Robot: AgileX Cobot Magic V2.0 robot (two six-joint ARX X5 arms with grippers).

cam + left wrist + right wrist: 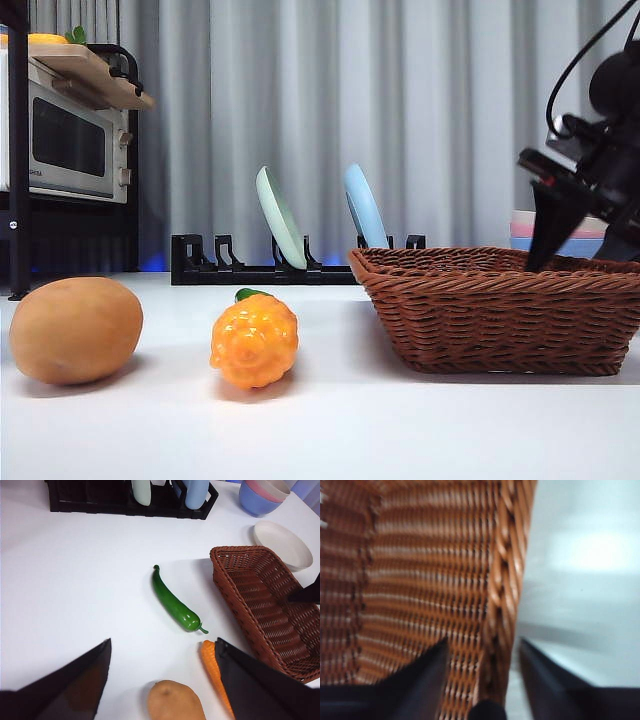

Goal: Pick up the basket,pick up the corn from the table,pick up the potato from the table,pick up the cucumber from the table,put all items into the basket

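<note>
Right gripper (482, 680) straddles the basket (500, 310) rim, jaws spread, 1 inside and 1 outside; contact is unclear in the blurred wrist view. Recommend seating deeper before closing. Left gripper (162, 680) hangs open above corn (254, 340), potato (75, 330) and cucumber (175, 602)

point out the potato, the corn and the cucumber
potato (76, 330), front view, middle of its tan side
corn (254, 341), front view, centre of its knobbly body
cucumber (174, 601), left wrist view, mid-length of its green body
</note>
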